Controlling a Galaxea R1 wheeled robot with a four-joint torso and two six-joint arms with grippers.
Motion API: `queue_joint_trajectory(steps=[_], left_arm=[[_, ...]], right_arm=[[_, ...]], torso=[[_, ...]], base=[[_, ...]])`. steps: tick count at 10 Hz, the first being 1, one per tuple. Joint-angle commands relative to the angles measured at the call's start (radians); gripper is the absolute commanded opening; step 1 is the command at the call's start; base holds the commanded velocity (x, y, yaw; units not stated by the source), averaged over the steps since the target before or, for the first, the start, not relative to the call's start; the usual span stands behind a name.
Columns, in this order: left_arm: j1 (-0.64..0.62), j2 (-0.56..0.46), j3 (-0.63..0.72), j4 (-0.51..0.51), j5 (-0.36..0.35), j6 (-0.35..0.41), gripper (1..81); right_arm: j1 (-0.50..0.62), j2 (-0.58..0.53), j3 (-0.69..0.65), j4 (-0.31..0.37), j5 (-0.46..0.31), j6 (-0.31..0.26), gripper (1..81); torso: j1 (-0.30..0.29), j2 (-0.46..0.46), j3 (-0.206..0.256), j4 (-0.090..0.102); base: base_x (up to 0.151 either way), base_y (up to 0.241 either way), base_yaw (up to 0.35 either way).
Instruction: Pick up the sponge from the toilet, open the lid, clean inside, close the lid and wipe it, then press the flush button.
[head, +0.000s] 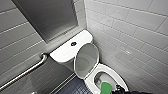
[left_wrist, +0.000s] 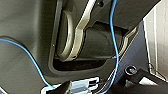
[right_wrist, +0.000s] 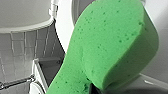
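The right gripper (head: 120, 89) is closed on one end of the sponge (head: 106, 88). The free end of the sponge stands up and away from the gripper. In the right wrist view the green, pitted face of the sponge (right_wrist: 105, 45) is seen close up, with a dark gripper part at its base.

The sponge is at the near edge of the open bowl of the toilet (head: 110, 71). Contact with the ceramic cannot be determined.

The lid (head: 86, 60) is raised and leans against the front of the tank (head: 65, 51), at the rear edge of the bowl. The flush button (head: 73, 43) sits in the middle of the tank top, well apart from the sponge.

A metal grab bar (head: 25, 72) runs along the tiled wall (head: 15, 45) beside the tank. The floor (head: 72, 87) beside the bowl is dark.

In the left wrist view a blue cable (left_wrist: 113, 37) runs across dark robot housing.
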Motion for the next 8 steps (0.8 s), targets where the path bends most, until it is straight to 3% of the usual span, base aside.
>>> queue_joint_trajectory(steps=[1,3,4,5,8], left_arm=[[0.02,-0.064,0.088,-0.003,0.088,0.005,81.1],[0.017,-0.076,0.101,-0.001,0.088,0.005,81.1],[0.014,-0.076,0.101,-0.003,0.088,0.005,81.1],[0.011,-0.076,0.101,-0.003,0.088,0.004,81.1],[-0.003,-0.087,0.101,-0.003,0.088,0.002,81.1]], right_arm=[[0.103,0.012,0.002,-0.002,-0.085,-0.001,1.0],[0.1,0.027,-0.017,-0.003,-0.088,-0.001,1.0],[0.098,0.029,-0.02,-0.003,-0.088,-0.001,1.0],[0.097,0.03,-0.029,-0.005,-0.088,-0.001,1.0],[0.089,0.03,-0.032,-0.005,-0.087,-0.001,1.0]], torso=[[-0.063,0.097,0.049,0.0],[-0.102,0.161,0.109,0.0],[-0.057,0.092,0.124,0.0],[-0.081,0.127,0.155,-0.047],[-0.1,0.163,0.206,-0.108]], base=[[0.0,0.0,0.0],[0.0,0.0,0.0],[0.0,0.0,0.0],[0.0,0.0,0.0],[0.0,0.0,0.0]])
